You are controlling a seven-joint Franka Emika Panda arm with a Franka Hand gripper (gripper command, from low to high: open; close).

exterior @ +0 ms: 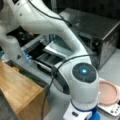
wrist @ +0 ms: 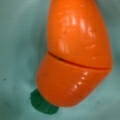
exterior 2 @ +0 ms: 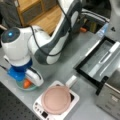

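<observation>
An orange toy carrot with a green stub fills the wrist view, lying on a teal surface. In a front view the carrot lies in a small teal dish at the table's left edge. My gripper hangs straight down over the dish, right at the carrot. Its fingers are hidden under the white hand and the blue wrist ring. In a front view only the hand's top shows at the bottom edge.
A pink pan sits on a white cooktop just right of the dish, seen also as the pan. An oven with its door open stands at the right. A wooden cabinet is behind.
</observation>
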